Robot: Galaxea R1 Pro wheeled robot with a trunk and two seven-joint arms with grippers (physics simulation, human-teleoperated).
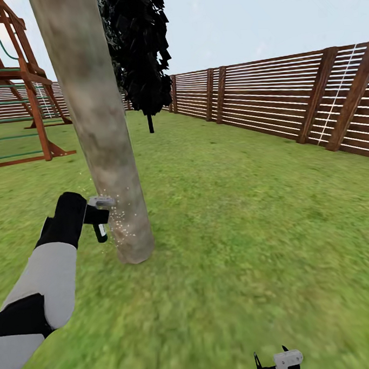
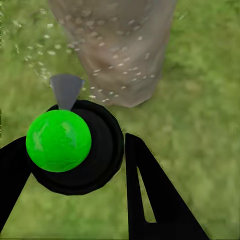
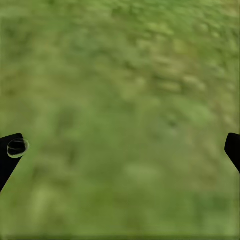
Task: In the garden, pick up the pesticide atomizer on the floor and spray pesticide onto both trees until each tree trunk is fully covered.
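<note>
At the lower left of the head view the left claw [image 1: 91, 213] is clenching the atomizer [image 1: 99, 216], pointing its grey head at the base of the leaning trunk [image 1: 103, 134], which is running from the top of the frame down to the grass [image 1: 251, 219]. Pale specks of pesticide [image 1: 121, 223] are dotting the bark just beside the nozzle. In the left wrist view the bottle [image 2: 80, 147] is sitting snug between the black fingers [image 2: 150, 200], a green ball covering its top. It looks light, rigid and smooth, so I would be gripping round its body, clear of the trigger. At the bottom edge the right claw [image 1: 278, 363] is hanging released over the lawn.
</note>
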